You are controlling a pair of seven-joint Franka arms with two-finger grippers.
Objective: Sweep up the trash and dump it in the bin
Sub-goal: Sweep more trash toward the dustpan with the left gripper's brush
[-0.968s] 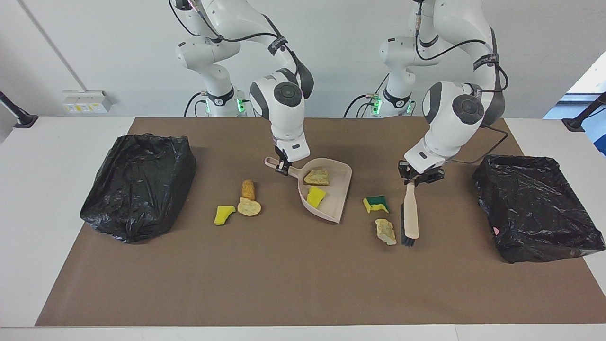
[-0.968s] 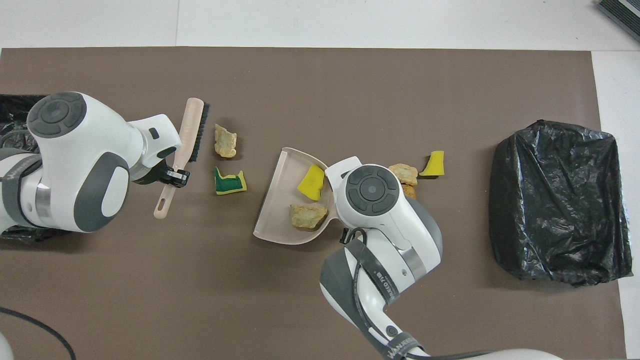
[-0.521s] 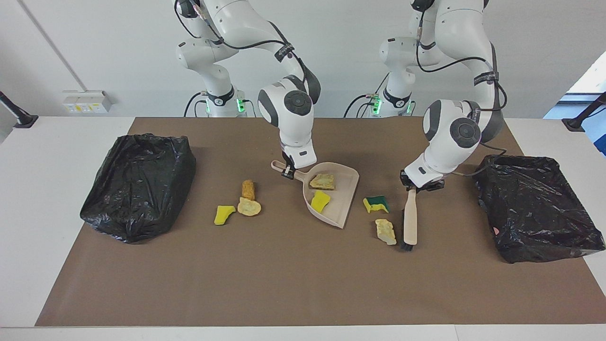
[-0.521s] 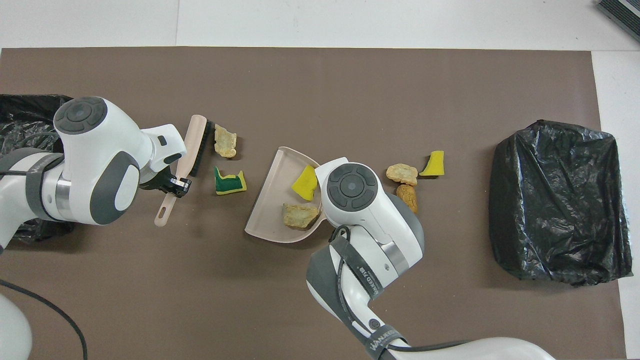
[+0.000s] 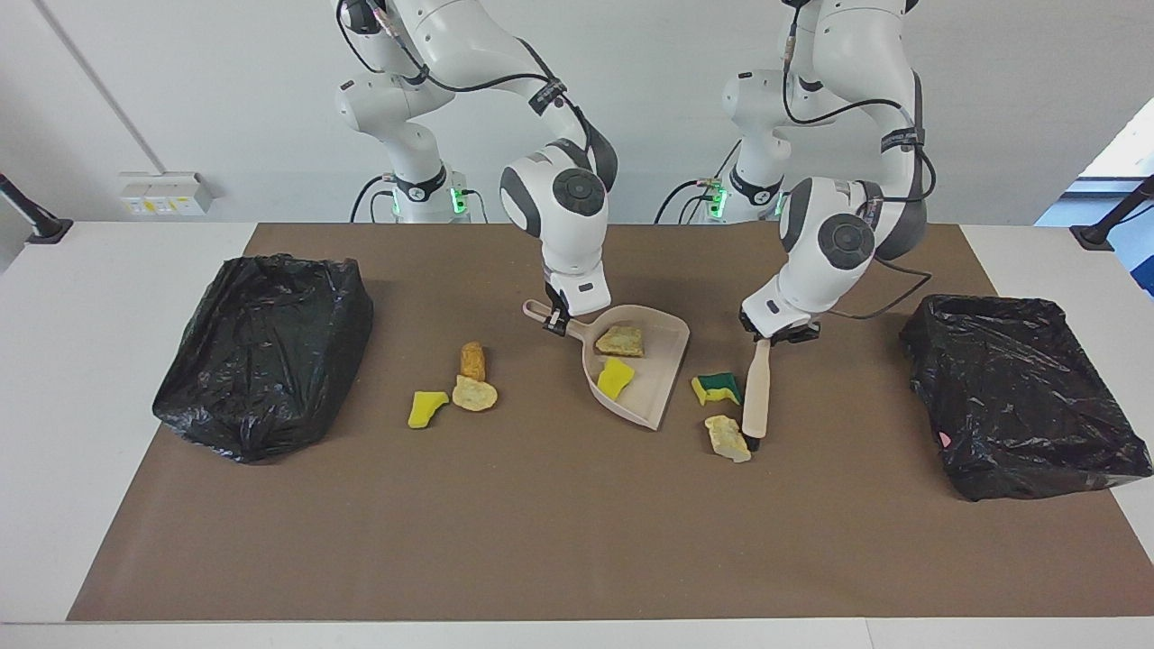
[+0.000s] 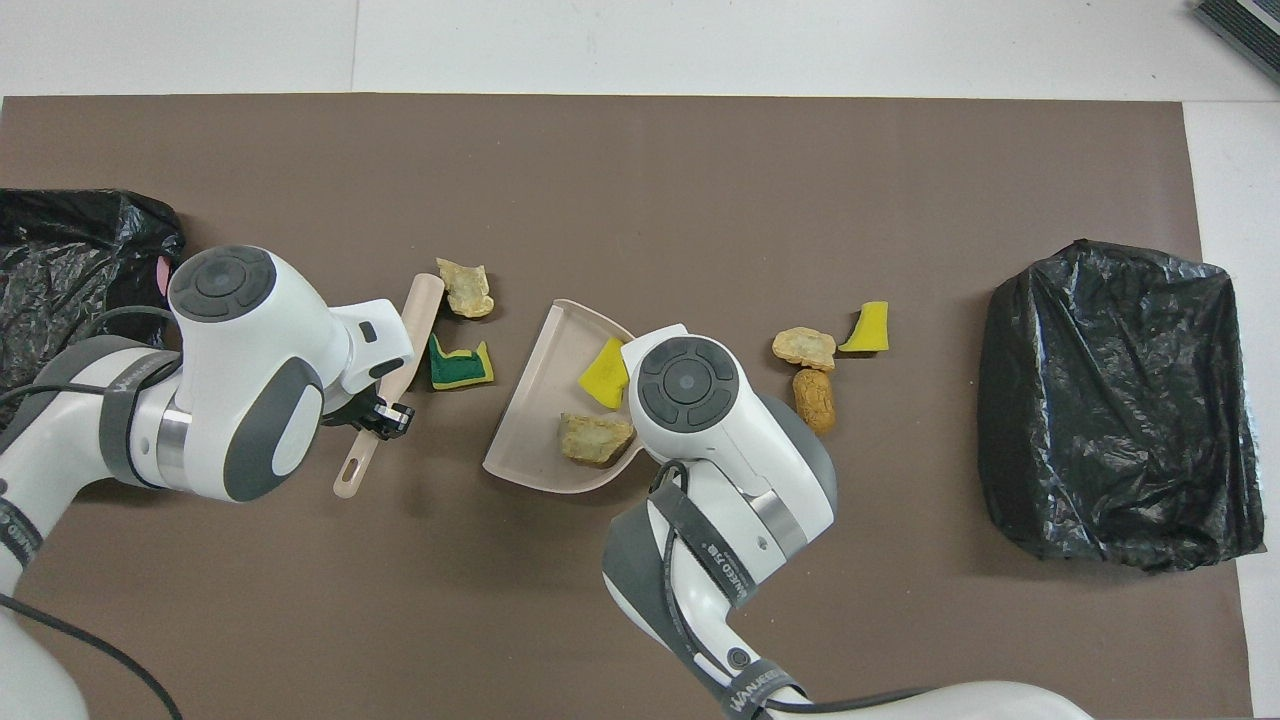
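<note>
Presently the sweeping step is in hand: the beige dustpan (image 5: pixel 642 373), already carrying two scraps, is gripped at its handle by the closed right tool (image 5: pixel 556 322), while the beige brush (image 5: pixel 756 395), clamped by the left tool (image 5: pixel 772 334), is set beside the pale foam chunk (image 5: pixel 727 438) and the green-backed sponge bit (image 5: pixel 717 388), which must next be pushed toward the pan.

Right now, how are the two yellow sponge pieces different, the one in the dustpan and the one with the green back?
The plain yellow sponge piece lies inside the dustpan; the green-backed sponge piece lies on the brown mat, between the dustpan and the brush. The first is yellow all over; the second shows dark green on top with a yellow edge. Both are small, ragged scraps.
</note>
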